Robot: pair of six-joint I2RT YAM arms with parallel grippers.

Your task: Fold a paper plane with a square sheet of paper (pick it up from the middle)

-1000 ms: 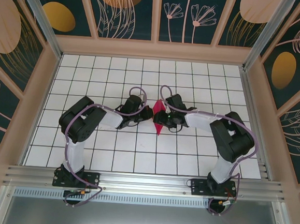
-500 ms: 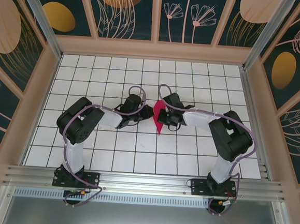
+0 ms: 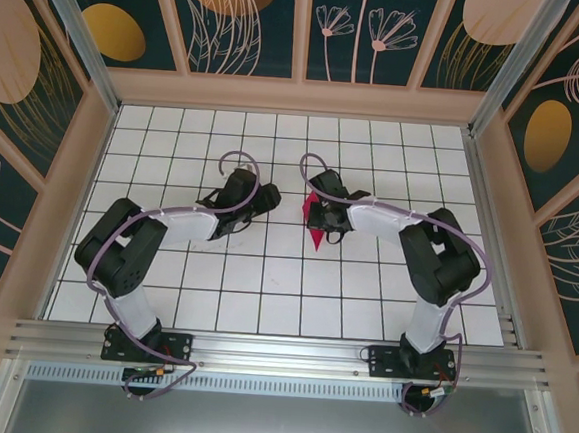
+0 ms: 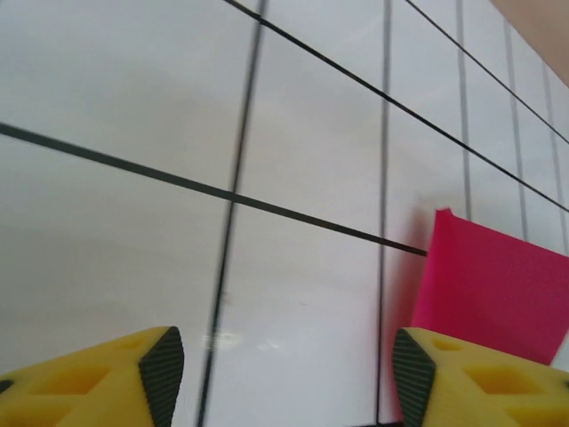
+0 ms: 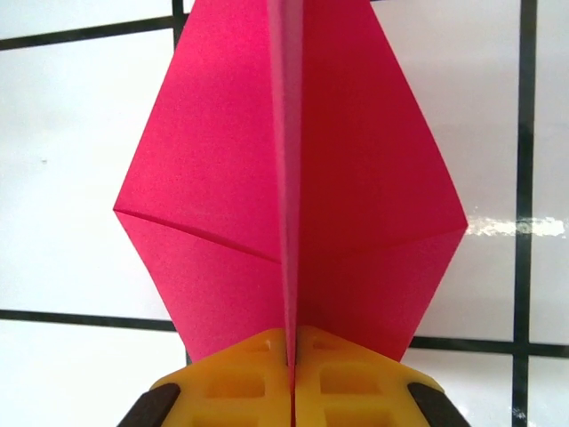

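desk [image 3: 263, 295]: white grid, paper plane [image 5: 356, 178] part-folded near its middle.
left hand [image 4: 280, 374]: i saw it let go, fingers apart, backed off beside the paper plane.
right hand [image 5: 291, 347]: newly clamped on the centre crease.
meaning: handover looked done to me; wing folds remained.
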